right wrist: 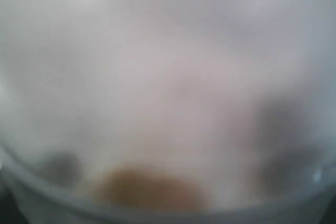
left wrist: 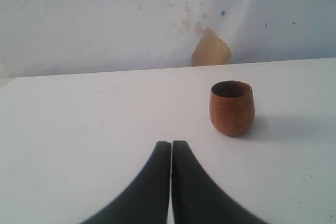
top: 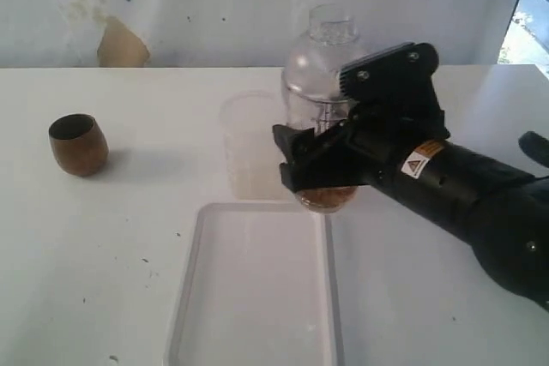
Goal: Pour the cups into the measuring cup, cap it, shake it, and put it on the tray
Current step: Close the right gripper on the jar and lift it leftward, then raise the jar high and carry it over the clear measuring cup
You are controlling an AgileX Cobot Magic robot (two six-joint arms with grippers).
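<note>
Right gripper (top: 322, 159) clamped around the measuring cup (top: 313, 75), jaws wide on its lower body. The cup is upright, domed clear cap on, brown fill (top: 326, 200) at the base, mid-table just past the tray's (top: 199, 237) far right corner; whether it touches the table (top: 103, 237) I cannot tell. Left gripper (left wrist: 171, 146) has its fingers together, holding nothing. Wooden cup (top: 79, 145) stands upright toward the left edge. Right wrist view is blurred.
</note>
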